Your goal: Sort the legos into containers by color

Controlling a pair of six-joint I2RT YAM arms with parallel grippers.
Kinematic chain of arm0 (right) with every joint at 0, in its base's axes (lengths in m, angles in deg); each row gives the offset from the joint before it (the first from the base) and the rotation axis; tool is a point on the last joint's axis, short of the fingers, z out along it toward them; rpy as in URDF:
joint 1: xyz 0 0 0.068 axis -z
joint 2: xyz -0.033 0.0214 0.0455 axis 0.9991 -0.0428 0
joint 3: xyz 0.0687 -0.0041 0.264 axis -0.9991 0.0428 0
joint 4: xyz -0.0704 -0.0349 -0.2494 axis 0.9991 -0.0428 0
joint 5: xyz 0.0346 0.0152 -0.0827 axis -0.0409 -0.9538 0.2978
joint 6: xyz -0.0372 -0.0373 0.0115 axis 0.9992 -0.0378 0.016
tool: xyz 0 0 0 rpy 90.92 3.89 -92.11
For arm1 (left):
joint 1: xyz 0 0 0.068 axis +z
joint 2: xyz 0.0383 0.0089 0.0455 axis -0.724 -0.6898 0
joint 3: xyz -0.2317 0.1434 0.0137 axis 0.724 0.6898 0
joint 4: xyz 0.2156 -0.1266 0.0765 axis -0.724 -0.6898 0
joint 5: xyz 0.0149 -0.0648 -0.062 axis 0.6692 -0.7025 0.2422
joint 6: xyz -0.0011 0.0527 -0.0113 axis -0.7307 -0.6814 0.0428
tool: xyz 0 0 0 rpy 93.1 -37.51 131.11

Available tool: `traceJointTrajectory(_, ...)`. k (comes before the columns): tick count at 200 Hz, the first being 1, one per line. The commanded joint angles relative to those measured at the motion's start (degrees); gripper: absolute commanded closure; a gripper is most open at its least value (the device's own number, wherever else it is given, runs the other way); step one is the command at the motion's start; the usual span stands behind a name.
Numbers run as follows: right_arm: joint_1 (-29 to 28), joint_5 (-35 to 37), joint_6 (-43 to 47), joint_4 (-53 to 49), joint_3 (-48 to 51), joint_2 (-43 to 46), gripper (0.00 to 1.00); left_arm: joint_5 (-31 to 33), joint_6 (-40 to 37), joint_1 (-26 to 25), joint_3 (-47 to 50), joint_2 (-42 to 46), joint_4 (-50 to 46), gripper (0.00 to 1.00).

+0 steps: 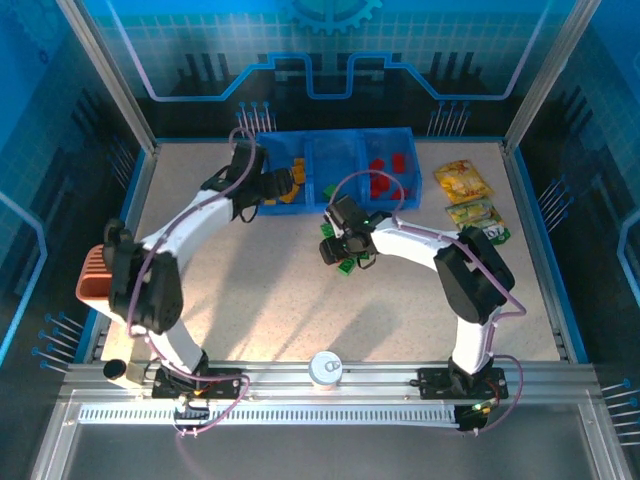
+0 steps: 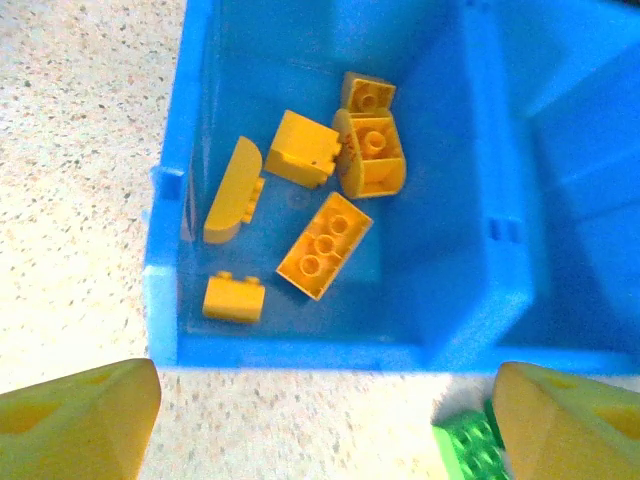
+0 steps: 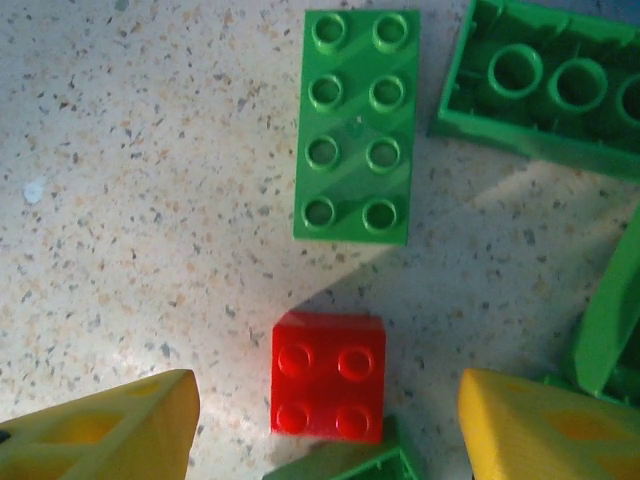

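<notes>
The translucent blue tray (image 1: pixel 335 158) lies along the far edge of the tabletop (image 1: pixel 260 310), about midway between the far corners, with its three compartments side by side. The left compartment (image 2: pixel 430 230) holds six yellow-orange bricks (image 2: pixel 324 245), loose on its floor at different angles. The right compartment (image 1: pixel 388 143) holds several red bricks (image 1: pixel 380 185). The left tool (image 2: pixel 325 400) hangs over the near wall of the left compartment, jaws wide apart with nothing between them but bare tabletop. A green brick (image 2: pixel 465 445) lies outside the tray, just beside this tool's right finger (image 2: pixel 565 420). Toward the middle of the tabletop, just on the near side of the tray, a loose heap of green bricks (image 1: pixel 347 266) lies under the right tool (image 3: pixel 328 400). That tool is open, its fingers standing either side of a small red four-stud brick (image 3: pixel 328 365) without touching it. Beyond that brick lies a flat green eight-stud brick (image 3: pixel 355 125), studs up, and next to it a green hollow-side-up brick (image 3: pixel 545 85). Two snack packets (image 1: pixel 463 180) lie near the far right corner, and an orange ribbed holder (image 1: pixel 95 275) stands at the left edge.
</notes>
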State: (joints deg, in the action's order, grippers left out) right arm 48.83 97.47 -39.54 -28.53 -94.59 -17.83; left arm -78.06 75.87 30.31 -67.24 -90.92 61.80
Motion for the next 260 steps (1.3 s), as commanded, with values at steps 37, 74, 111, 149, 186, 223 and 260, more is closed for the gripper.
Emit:
traceJointTrajectory(37,-0.78,1.86,2.38,-4.6,-6.23,-7.48,0.36,-1.7,3.87,-1.7,14.85,22.13,1.92,0.13)
traceJointTrajectory(74,-1.44,1.81,1.54,-5.63,-6.98,-8.95,0.5,-0.54,3.71,-1.85,19.87,33.41,-2.36,0.13)
traceJointTrajectory(111,-2.5,4.07,0.75,-5.04,-7.1,-5.83,0.77,-1.25,4.86,-2.2,23.52,40.85,-5.5,0.14)
traceJointTrajectory(149,0.11,5.42,2.4,-5.97,-10.9,0.41,0.78,-0.23,5.96,-7.42,27.67,43.37,-8.02,0.17)
traceJointTrajectory(186,11.78,4.41,2.02,-3.81,-13.14,8.72,0.76,6.11,7.81,-19.17,32.55,41.57,-9.11,0.17)
traceJointTrajectory(223,23.08,-0.56,1.36,-5.1,-19.93,2.97,0.74,7.51,10.29,-27.91,36.51,37.5,-3.64,0.17)
traceJointTrajectory(260,26.15,-1.35,2.11,-5.81,-27.17,-6.82,0.74,8.06,9.38,-33.8,36.35,31.13,0.67,0.17)
